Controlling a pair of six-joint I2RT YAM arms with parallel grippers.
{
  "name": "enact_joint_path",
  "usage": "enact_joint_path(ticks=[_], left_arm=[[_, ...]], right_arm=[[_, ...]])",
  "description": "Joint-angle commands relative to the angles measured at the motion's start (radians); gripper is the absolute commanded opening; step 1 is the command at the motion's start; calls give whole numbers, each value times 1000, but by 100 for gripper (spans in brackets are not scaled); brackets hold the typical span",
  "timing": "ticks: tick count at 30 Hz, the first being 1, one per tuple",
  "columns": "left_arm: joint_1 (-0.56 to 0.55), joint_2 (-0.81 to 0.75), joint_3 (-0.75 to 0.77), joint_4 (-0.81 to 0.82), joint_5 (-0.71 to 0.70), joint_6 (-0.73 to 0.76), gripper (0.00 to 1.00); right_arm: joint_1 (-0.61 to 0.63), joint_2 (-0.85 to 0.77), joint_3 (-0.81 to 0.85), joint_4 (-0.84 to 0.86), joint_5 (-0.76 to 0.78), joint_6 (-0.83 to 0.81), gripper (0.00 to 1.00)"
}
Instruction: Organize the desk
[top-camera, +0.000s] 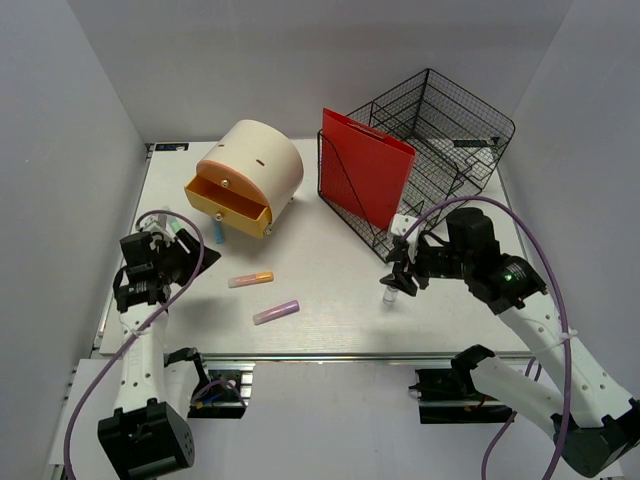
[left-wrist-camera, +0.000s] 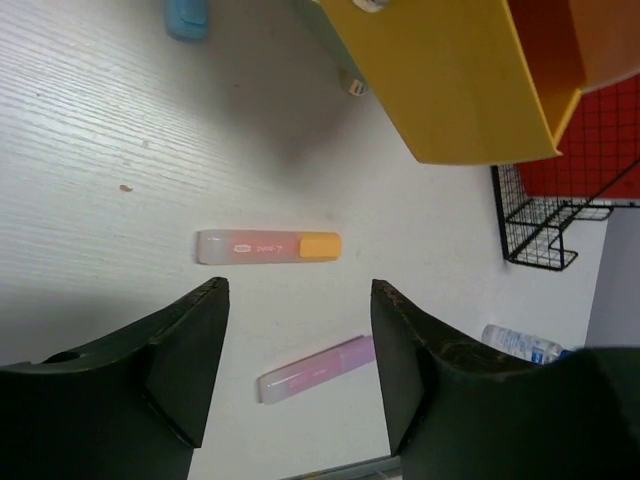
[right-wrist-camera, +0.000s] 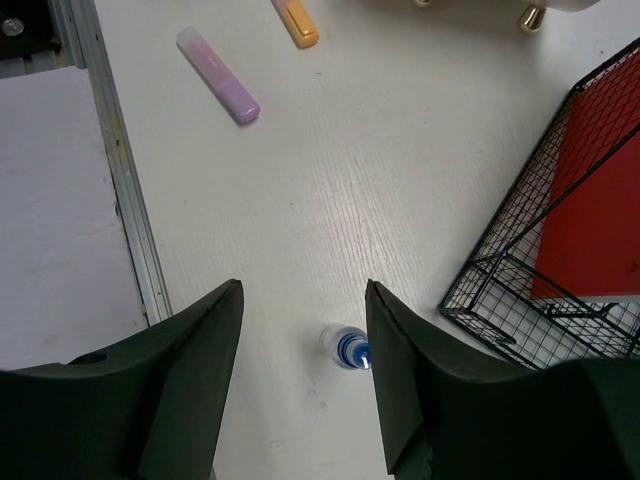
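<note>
Left gripper (left-wrist-camera: 300, 290) gapes empty, an orange-capped highlighter (left-wrist-camera: 268, 246) just ahead of its fingertips; right gripper (right-wrist-camera: 303, 292), also spread and empty, hangs above a small bottle (right-wrist-camera: 347, 347) on the desk (right-wrist-camera: 400, 200).

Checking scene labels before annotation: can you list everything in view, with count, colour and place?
desk: 1, white, under everything
drawer box: 1, cream with an open yellow drawer, far left
wire rack: 1, black, far right
folder: 1, red, standing in the wire rack
orange-capped marker: 1, lying left of centre
purple marker: 1, lying nearer the front rail
small bottle: 1, clear with a blue cap, upright
blue item: 1, by the drawer box, kind unclear
left end effector: 1, black, open, empty
right end effector: 1, black, open, above the small bottle
</note>
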Motion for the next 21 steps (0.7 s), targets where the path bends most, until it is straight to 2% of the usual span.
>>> enact_joint_path(ticks=[1, 5, 10, 17, 21], left_arm=[[-3, 24, 26, 50, -58, 8, 66], [-3, 58, 34, 68, -90, 12, 59], [-12, 80, 43, 78, -81, 12, 58], [-12, 6, 29, 61, 42, -20, 66], [-12, -43, 31, 39, 77, -29, 75]], right_arm=[[-2, -19, -11, 38, -24, 1, 58], [-3, -24, -16, 44, -27, 2, 58], [-2, -28, -10, 46, -10, 2, 58], [-6, 4, 16, 17, 132, 13, 73], [-9, 76, 52, -57, 172, 27, 74]])
